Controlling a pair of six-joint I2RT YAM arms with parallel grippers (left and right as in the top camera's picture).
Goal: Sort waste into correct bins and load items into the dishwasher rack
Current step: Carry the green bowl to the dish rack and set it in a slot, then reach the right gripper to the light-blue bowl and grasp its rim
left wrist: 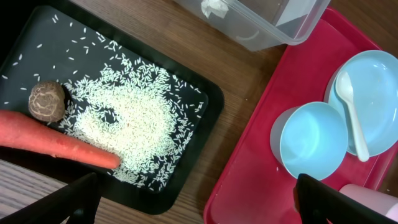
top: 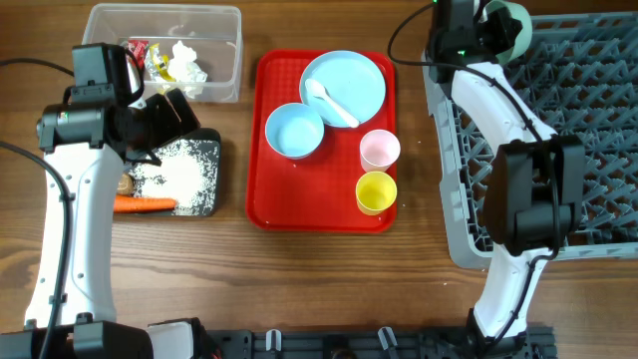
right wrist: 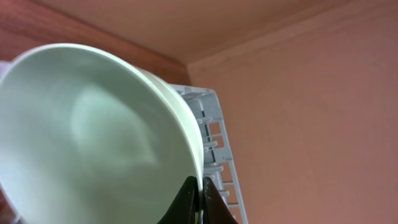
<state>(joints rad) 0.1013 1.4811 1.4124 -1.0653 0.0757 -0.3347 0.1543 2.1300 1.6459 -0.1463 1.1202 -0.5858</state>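
Note:
My right gripper (right wrist: 200, 190) is shut on the rim of a pale bowl (right wrist: 93, 130), held tilted above the far left corner of the grey dishwasher rack (top: 598, 150). My left gripper (left wrist: 199, 205) hangs open and empty over the far side of the black tray (top: 213, 175). That tray holds rice (left wrist: 130, 124), a carrot (left wrist: 56, 143) and a brown lump (left wrist: 47, 101). The clear tub (top: 234, 60) holds wrappers (top: 150, 58) and tissue (top: 187, 62). On the red tray (top: 254, 150) sit a blue plate (top: 359, 75) with a white spoon (top: 329, 103), a blue bowl (top: 294, 132), a pink cup (top: 379, 150) and a yellow cup (top: 376, 191).
The rack's left wall stands close beside the red tray's right edge. The right arm reaches along that wall from the near edge of the table. A narrow strip of bare wood separates the black tray from the red tray.

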